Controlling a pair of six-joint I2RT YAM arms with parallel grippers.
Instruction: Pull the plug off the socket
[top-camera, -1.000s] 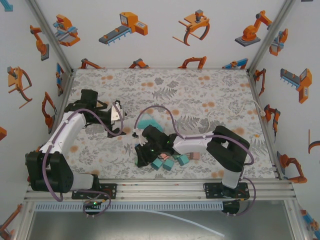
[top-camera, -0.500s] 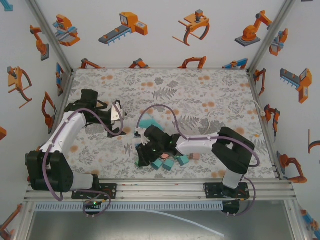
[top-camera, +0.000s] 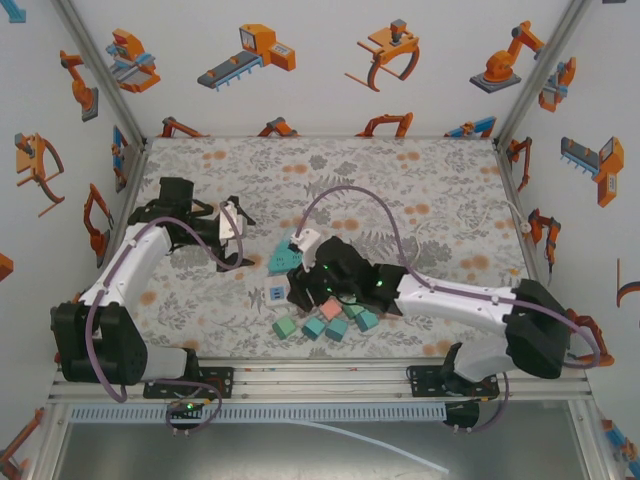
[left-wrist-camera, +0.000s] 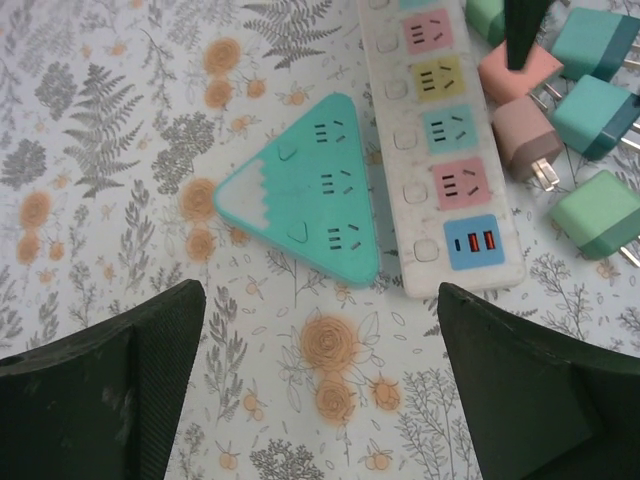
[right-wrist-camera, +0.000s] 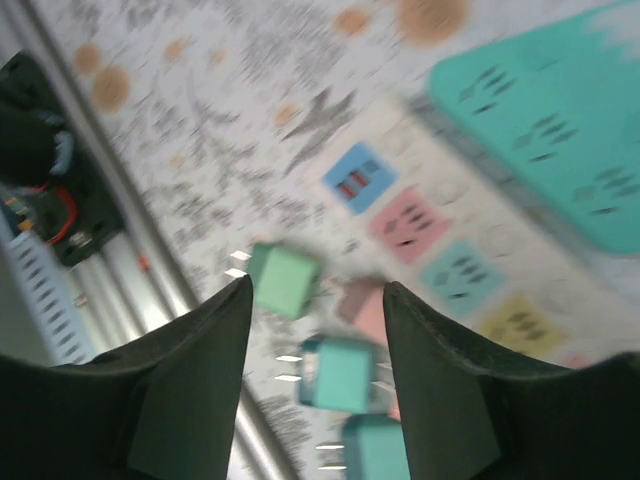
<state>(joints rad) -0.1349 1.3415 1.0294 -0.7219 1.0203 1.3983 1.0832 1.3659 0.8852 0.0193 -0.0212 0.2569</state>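
I judge the plugs (left-wrist-camera: 527, 135) as light, rigid, smooth plastic cubes — grip across the flat body sides, not the prongs — lying loose on the bench (left-wrist-camera: 100, 100) just beside the power strip (left-wrist-camera: 400, 150), left tool (left-wrist-camera: 320, 300) spread wide and empty, right tool (right-wrist-camera: 318, 285) parted, pinching nothing.

I see a table cover printed with grey ferns and orange flowers (top-camera: 420, 190) filling the middle of the top view; the same print lies across the upper left of the left wrist view (left-wrist-camera: 100, 120). Behind it, along the top of the frame, stands a white back wall (top-camera: 320, 100) dotted with orange-and-blue cartoon robot arms (top-camera: 250, 55). Slanted aluminium posts (top-camera: 100, 68) frame the corners. Silver rails (top-camera: 320, 385) run across the bottom, with a white perforated strip (top-camera: 300, 412) just below them.
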